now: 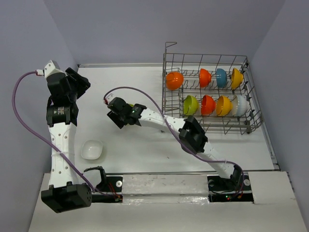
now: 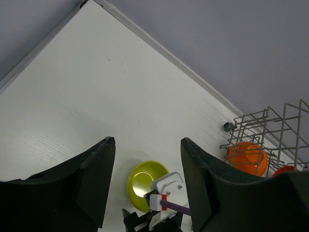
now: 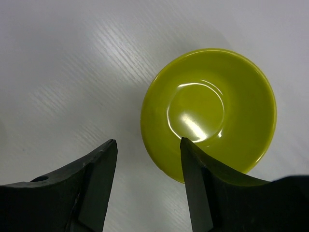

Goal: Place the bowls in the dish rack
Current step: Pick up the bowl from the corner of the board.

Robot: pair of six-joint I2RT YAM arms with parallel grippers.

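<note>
You are most of the way through the load. The dish rack [image 1: 254,113], at about two o'clock on the bench [image 1: 145,154], carries eight bowls standing on edge in two rows. They run from the orange bowl [image 1: 174,80] at the left of the far row to the white round bowl [image 1: 240,105] at the right of the near row. Two are left on the bench. The white squarish bowl [image 1: 91,149] sits upright at about eight o'clock, just beside the left arm and well apart from the rack. The lime green bowl [image 3: 207,113] sits upright near the middle, under your right arm. Your right pincer [image 3: 148,141] is open and holding nothing. In its wrist view the bowl lies at about one o'clock from the gap. The near-left rim falls between the fingers, with one finger [image 3: 207,188] over the bowl and the other over bare bench. I cannot tell whether either finger touches it. That looks to me like a set-up for a rim grasp. Your left pincer [image 2: 147,145] is also open and empty, held high at about ten o'clock and well apart from both bowls.
</note>
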